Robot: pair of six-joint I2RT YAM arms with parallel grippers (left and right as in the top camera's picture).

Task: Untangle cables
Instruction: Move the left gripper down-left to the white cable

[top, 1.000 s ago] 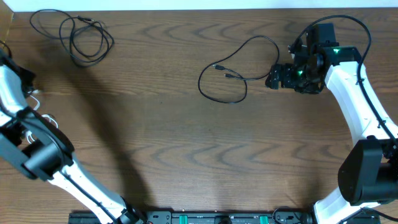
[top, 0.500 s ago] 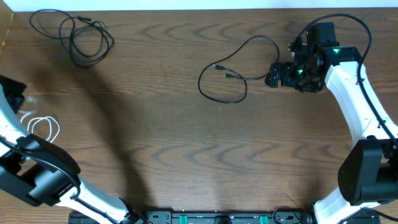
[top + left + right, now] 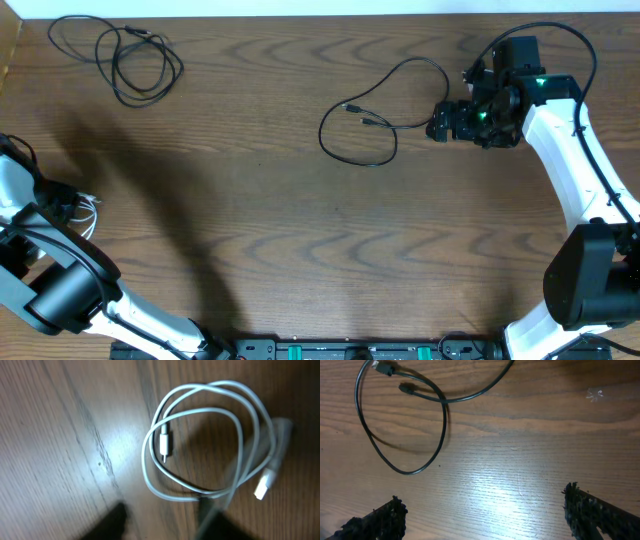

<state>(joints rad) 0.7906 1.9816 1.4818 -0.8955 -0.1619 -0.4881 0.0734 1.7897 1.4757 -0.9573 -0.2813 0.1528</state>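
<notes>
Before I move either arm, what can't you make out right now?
- Overhead: white cable mostly hidden under the left arm.
- Left wrist: left end effector only a dark blur at the bottom edge; open or shut unclear.
- Right wrist: middle black cable cut off by the top edge.
- Overhead: far-left black cable, crossings too small to judge knots.

Glare on table [image 3: 495, 495], soft shadows, left wrist view perhaps blurred
</notes>
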